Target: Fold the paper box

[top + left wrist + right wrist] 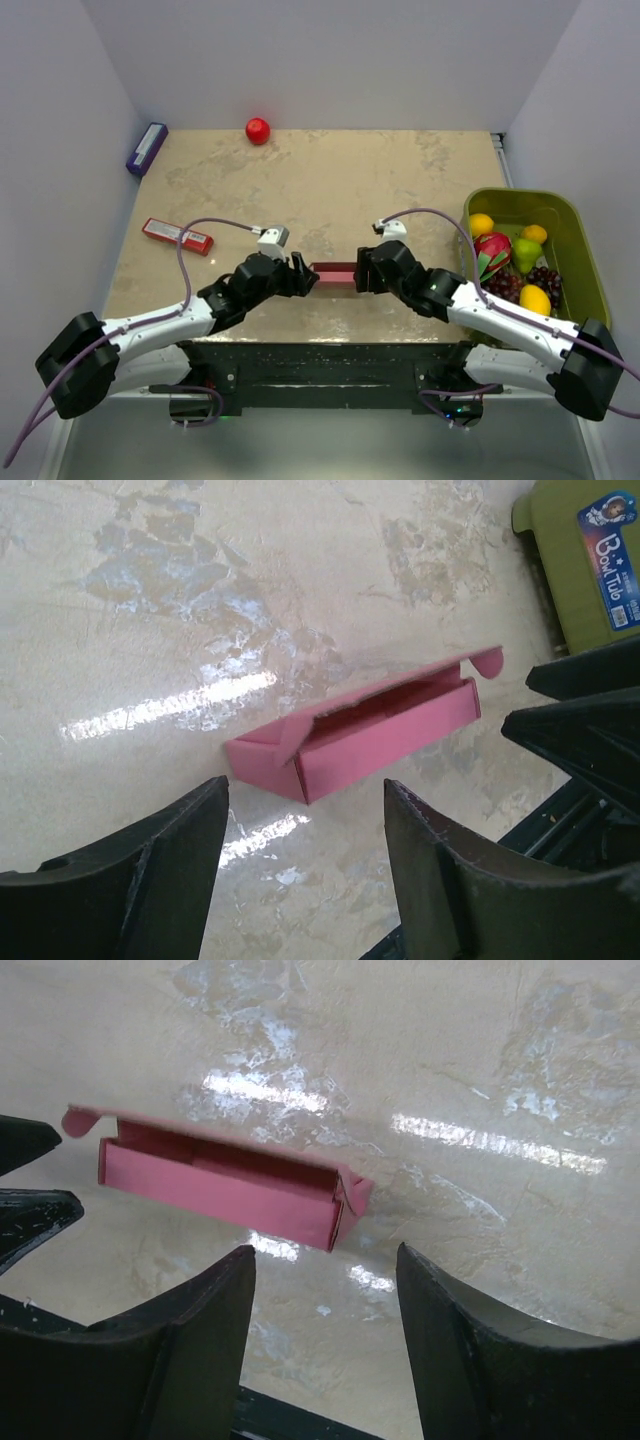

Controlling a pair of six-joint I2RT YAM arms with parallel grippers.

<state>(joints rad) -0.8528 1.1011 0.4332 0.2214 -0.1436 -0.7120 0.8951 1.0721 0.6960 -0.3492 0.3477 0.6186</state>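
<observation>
Box: we're seeing the paper box (370, 735) already shaped into a long low box w/ walls up, not a flat sheet.
Where: it's lying on the table (330, 170) near the front edge, btw. the two grippers, its length running left to right.
Lid: it's sitting ajar. A dark gap is showing above the front wall, and a rounded tab (487, 662) is poking out past the end, not tucked.
Left gripper (305, 815): fingers are standing spread, pinching nothing, w/ the box just ahead of the tips.
Right gripper (325, 1280): same, spread and holding nothing, w/ the box just ahead.
Done: we're judging most folds made, since the body is holding its shape alone.
Left: we're reckoning on pressing the lid flat and tucking the tabs.
</observation>
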